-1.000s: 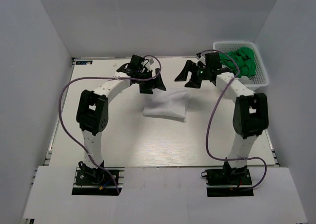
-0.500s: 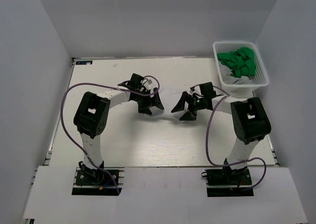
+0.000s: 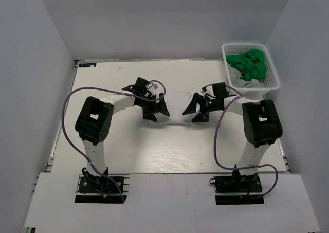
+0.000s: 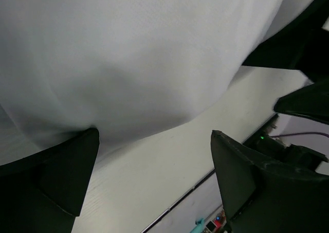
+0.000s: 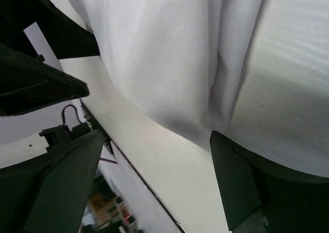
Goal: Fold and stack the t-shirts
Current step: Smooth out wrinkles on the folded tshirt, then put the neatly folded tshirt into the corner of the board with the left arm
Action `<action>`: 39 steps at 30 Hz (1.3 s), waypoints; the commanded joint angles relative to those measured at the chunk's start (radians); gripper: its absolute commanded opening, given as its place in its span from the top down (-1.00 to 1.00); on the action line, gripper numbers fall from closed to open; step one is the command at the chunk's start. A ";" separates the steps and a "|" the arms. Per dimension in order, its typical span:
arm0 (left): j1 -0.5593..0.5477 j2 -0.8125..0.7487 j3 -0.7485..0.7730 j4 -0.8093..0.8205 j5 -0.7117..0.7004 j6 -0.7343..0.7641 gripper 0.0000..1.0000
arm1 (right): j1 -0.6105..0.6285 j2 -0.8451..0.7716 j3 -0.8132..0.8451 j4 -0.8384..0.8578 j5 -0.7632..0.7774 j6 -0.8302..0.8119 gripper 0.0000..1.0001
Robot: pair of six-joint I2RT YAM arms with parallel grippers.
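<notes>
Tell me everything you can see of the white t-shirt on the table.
The white t-shirt is plain, thin, soft cloth, folded into a compact bundle with gentle creases, lying on the table near its middle. The left gripper and right gripper stand open at its opposite edges. No label or sleeve shows.

White t-shirt (image 3: 176, 102), green cloth (image 3: 250, 63), white basket (image 3: 269, 86)

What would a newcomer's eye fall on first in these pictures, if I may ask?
Probably the bright green cloth heaped in the white mesh basket at the far right corner of the table. Next, the left gripper and right gripper, both open, facing each other across a white t-shirt at mid-table.
</notes>
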 commanded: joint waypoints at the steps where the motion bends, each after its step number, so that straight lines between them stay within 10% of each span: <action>1: -0.006 -0.099 0.068 -0.098 -0.105 0.060 -1.00 | 0.000 -0.112 0.085 -0.089 0.047 -0.134 -0.81; 24: 0.014 0.116 0.380 -0.322 -0.486 0.055 -0.81 | -0.004 -0.396 0.225 -0.435 0.294 -0.273 -0.81; 27: 0.014 0.166 0.409 -0.322 -0.507 0.055 -0.64 | -0.006 -0.413 0.223 -0.460 0.314 -0.290 -0.81; 32: 0.014 0.232 0.421 -0.331 -0.538 0.064 0.24 | -0.009 -0.453 0.189 -0.455 0.348 -0.283 -0.81; 39: 0.014 0.241 0.400 -0.312 -0.538 0.109 0.66 | -0.007 -0.476 0.196 -0.457 0.421 -0.280 -0.81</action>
